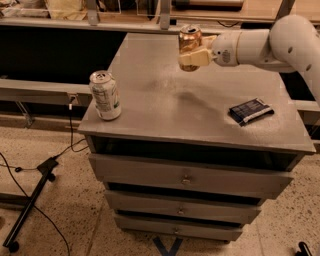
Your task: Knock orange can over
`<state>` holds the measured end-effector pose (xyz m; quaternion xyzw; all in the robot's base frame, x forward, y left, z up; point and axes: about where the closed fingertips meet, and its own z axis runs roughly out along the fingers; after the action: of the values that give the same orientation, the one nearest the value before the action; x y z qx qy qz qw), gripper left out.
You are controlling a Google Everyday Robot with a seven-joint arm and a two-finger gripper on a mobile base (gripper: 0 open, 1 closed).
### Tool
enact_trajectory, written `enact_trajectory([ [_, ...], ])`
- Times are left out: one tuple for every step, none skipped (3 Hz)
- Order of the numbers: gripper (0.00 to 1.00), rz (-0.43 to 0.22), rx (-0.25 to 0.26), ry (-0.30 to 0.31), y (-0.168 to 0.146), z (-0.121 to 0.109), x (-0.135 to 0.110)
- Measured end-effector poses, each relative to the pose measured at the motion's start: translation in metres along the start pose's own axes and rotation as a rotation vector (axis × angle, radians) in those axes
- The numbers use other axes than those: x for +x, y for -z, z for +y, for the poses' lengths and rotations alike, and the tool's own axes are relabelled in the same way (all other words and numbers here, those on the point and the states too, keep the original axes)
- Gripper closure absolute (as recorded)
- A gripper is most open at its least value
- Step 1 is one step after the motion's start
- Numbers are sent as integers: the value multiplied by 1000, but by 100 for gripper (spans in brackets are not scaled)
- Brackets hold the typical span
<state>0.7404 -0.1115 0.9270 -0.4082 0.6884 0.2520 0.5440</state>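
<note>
The orange can, orange-gold with a silver top, is upright and held a little above the far middle of the grey cabinet top. My gripper comes in from the right on a white arm and is shut on the can's lower half. One cream finger crosses the front of the can. A shadow of the can and gripper lies on the cabinet top below them. The white-and-green can stands upright near the front left corner, well apart from the gripper.
A dark blue flat packet lies on the right side of the cabinet top. The cabinet has drawers below. A black stand and cables lie on the floor at left. A shelf runs behind.
</note>
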Motion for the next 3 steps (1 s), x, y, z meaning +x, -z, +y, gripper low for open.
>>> enact_trajectory([
  [100,206,2,160,0,-2,-25],
  [100,504,41,368,10,-17,-28],
  [100,706,77,506,27,-24,-20],
])
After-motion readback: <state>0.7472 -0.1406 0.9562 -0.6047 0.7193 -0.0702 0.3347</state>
